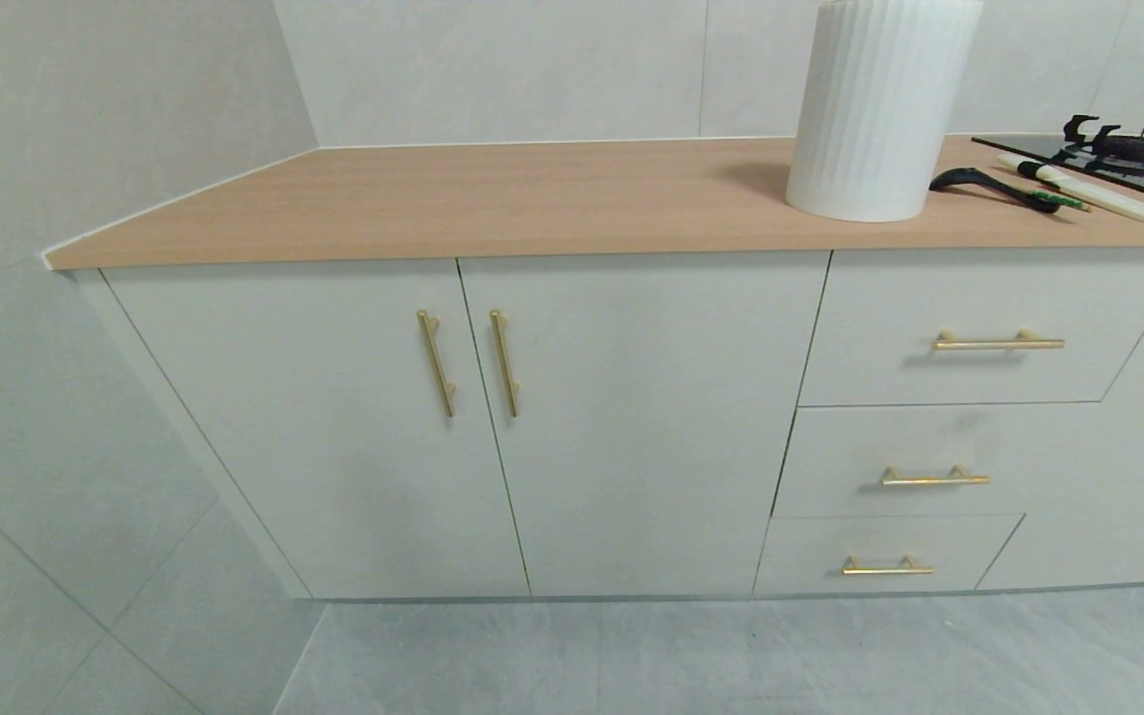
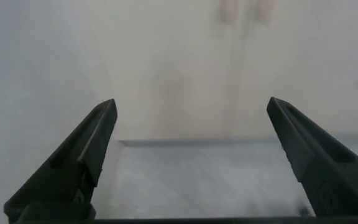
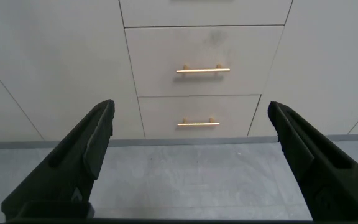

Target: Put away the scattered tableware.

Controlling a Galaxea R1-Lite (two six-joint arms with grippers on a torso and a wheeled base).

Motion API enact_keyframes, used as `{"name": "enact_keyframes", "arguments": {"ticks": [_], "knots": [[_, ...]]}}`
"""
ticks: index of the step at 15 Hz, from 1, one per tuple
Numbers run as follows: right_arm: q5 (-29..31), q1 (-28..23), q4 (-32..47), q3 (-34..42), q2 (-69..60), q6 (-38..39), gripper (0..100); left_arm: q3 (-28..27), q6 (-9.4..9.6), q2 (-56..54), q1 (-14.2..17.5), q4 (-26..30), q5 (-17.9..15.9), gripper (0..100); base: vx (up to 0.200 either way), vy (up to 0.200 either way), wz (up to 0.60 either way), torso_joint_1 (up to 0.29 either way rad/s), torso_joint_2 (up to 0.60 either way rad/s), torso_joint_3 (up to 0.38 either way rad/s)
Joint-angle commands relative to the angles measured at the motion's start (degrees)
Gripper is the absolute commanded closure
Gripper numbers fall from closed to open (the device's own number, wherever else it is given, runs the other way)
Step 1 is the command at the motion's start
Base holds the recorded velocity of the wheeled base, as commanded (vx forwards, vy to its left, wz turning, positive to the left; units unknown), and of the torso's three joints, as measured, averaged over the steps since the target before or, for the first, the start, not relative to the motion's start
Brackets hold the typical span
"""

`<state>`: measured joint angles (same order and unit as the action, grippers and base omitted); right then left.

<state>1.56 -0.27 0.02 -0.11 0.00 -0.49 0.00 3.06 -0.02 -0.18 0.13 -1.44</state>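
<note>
Wood counter (image 1: 433,199) w/ white canister (image 1: 875,109), black utensil (image 1: 969,179); L end effector (image 2: 191,102), R end effector (image 3: 191,104) both wide.

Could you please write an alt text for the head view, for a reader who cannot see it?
A wooden countertop holds a tall white ribbed container, with a black utensil and a cream utensil lying beside it near a stove burner. Below are two closed cabinet doors and three closed drawers, all with gold handles.
</note>
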Motion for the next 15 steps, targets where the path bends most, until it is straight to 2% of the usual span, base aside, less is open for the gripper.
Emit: {"name": "enact_keyframes", "arguments": {"ticks": [1,3,10,15], "knots": [[0.1,0.0,0.2,0.0,0.1,0.0,0,0.0,-0.34,0.1,0.0,0.0,-0.1,0,0.000,0.000,0.00,0.000,0.00,0.000],[0.1,0.0,0.2,0.0,0.1,0.0,0,0.0,-2.01,0.0,0.0,0.0,-0.1,0,0.000,0.000,0.00,0.000,0.00,0.000],[-0.2,0.0,0.2,0.0,0.1,0.0,0,0.0,-2.62,0.0,0.0,-0.1,-0.1,0,0.000,0.000,0.00,0.000,0.00,0.000],[-0.5,0.0,0.2,0.0,0.1,0.0,0,0.0,-2.62,0.0,0.0,-0.1,-0.1,0,0.000,-0.200,0.00,0.005,0.00,0.002]]}}
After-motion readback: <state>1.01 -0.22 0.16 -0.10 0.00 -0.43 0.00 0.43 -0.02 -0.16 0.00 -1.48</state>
